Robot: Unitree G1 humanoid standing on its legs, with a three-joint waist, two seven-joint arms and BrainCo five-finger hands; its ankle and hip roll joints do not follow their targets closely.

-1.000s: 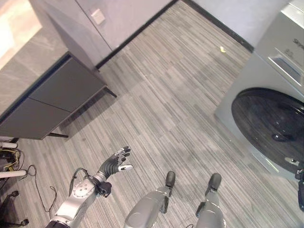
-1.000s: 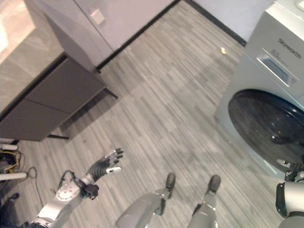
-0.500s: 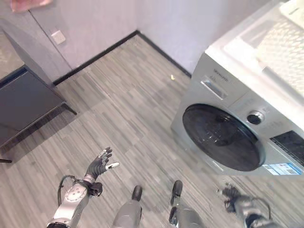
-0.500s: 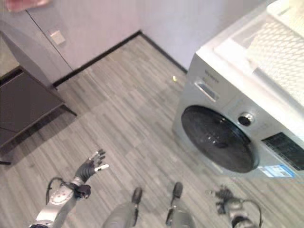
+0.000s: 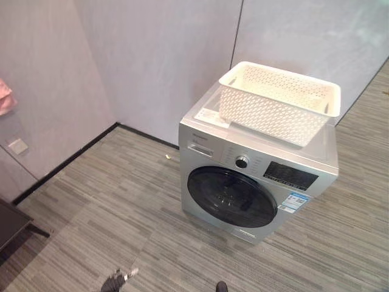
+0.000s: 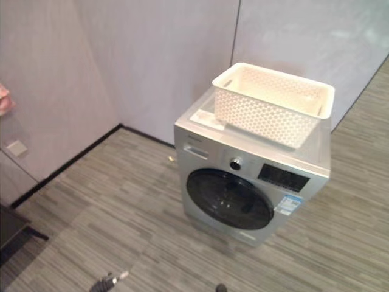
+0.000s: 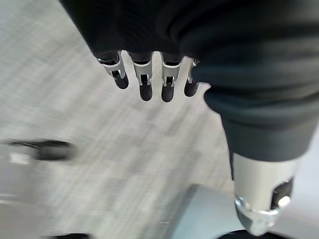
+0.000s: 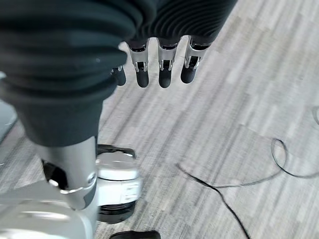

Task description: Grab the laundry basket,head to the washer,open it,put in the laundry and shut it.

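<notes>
One white laundry basket (image 5: 279, 102) sits atop the washer (image 5: 255, 182), whose round door (image 5: 231, 197) is closed, while the left hand (image 7: 144, 74) and right hand (image 8: 159, 64) hang with relaxed fingers gripping nothing, fitting either fetching the basket or a completed load.

The laundry basket (image 5: 278, 102) looks like cream plastic, matt, its walls pierced all over in a lattice. The washer (image 5: 255, 176) has a smooth silver-grey painted metal shell with a soft sheen; its round door (image 5: 231, 197) is dark, glossy glass or plastic, and the control panel (image 5: 289, 176) is shiny black. The floor (image 5: 97, 207) is grey wood-look planking, streaked and matt. The walls (image 5: 152, 55) are smooth, pale and dull. My left hand (image 7: 149, 74) and my right hand (image 8: 159, 64) show bright metal fingers with matt dark rubbery tips under ribbed dark covers.
</notes>
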